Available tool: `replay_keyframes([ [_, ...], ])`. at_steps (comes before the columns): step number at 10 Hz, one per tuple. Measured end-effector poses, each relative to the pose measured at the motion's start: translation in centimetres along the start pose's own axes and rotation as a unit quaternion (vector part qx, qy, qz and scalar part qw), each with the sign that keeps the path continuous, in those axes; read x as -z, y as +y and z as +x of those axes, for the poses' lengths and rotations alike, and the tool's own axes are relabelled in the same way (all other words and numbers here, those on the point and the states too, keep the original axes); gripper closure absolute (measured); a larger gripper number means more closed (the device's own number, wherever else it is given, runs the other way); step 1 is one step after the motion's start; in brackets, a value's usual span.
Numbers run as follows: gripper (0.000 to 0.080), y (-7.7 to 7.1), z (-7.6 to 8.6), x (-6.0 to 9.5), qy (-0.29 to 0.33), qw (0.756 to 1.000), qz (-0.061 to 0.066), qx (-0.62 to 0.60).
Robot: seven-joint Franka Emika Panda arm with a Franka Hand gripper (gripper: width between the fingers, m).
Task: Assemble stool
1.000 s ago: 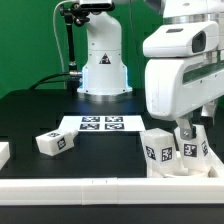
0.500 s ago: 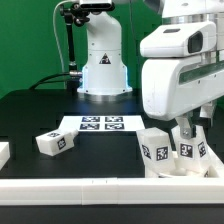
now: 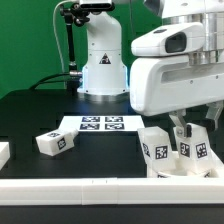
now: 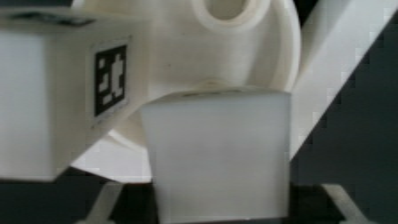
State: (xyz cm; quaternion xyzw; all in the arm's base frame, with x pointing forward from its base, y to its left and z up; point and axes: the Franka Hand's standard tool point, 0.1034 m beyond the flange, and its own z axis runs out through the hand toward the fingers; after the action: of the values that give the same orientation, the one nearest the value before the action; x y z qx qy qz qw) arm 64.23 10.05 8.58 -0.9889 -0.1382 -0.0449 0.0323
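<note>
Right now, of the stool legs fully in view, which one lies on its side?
The leg at the exterior view's left, beside the marker board; the two legs at the right stand upright.

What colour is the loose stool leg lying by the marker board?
White leg, black-and-white square tag on one face; best in exterior view.

Marker board (image 3: 101, 124) lies flat on black table (image 3: 30, 115)

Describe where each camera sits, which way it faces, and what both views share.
Exterior view: off the arm, across the table, facing the robot base; arm and gripper show.
Wrist view: on the wrist, close on the gripped upright leg and round seat; both fingers show at the bottom.
Shared: the tagged leg beside the gripper.
</note>
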Motion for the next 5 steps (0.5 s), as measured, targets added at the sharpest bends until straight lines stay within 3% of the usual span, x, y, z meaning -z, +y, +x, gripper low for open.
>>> replay_keyframes([
  [5,0.0462,-0.06,0.03,-0.04,0.002,0.975,0.0,-0.223],
])
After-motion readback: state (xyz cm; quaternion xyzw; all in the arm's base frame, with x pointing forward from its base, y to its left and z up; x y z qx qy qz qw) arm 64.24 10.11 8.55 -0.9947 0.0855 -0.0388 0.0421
